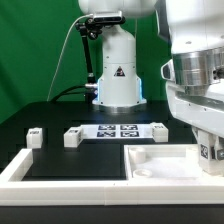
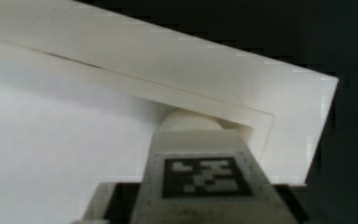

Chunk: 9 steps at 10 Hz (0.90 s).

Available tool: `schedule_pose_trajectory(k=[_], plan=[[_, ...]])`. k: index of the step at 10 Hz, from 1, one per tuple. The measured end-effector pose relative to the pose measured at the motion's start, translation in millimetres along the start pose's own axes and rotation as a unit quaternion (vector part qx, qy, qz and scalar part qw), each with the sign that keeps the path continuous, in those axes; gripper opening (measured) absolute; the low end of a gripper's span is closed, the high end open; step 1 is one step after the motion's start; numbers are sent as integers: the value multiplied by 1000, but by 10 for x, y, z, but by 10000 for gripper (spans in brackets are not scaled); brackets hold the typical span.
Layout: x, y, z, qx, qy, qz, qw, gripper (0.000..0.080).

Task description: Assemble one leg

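My gripper (image 1: 207, 148) is at the exterior view's right, shut on a white leg (image 1: 209, 151) with a black-and-white tag. It holds the leg down at the right end of the large white tray-like part (image 1: 155, 160). In the wrist view the leg (image 2: 206, 165) sits between my dark fingers (image 2: 130, 203), and its far end reaches into an inner corner of the tray-like part (image 2: 87, 110). Three more legs lie on the black table: one at the left (image 1: 36, 137), one beside it (image 1: 73, 137), and one right of the tags (image 1: 157, 131).
The marker board (image 1: 118, 130) lies flat behind the tray-like part, in front of the arm's white base (image 1: 116, 80). A white raised rim (image 1: 30, 168) borders the table's front left. A green backdrop stands behind.
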State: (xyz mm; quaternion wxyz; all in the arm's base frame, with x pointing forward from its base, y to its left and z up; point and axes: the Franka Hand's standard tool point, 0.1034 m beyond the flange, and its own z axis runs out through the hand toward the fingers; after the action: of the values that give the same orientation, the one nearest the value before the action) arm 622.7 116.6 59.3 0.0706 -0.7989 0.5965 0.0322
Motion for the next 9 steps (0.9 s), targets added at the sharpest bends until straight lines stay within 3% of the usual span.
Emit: schedule_pose_trajectory(k=[1,2,3,4,9], plan=[[-1,3,4,-1,0,-19,1000,296],[-9,10,8,-3,-2,-24,1000,473],[-42,21,5,-13,-5,-53,998,473],[-68,12,-8,-19,-6,-119,993,611],[-42,-15,-47,-29,-1,-386,922,649]])
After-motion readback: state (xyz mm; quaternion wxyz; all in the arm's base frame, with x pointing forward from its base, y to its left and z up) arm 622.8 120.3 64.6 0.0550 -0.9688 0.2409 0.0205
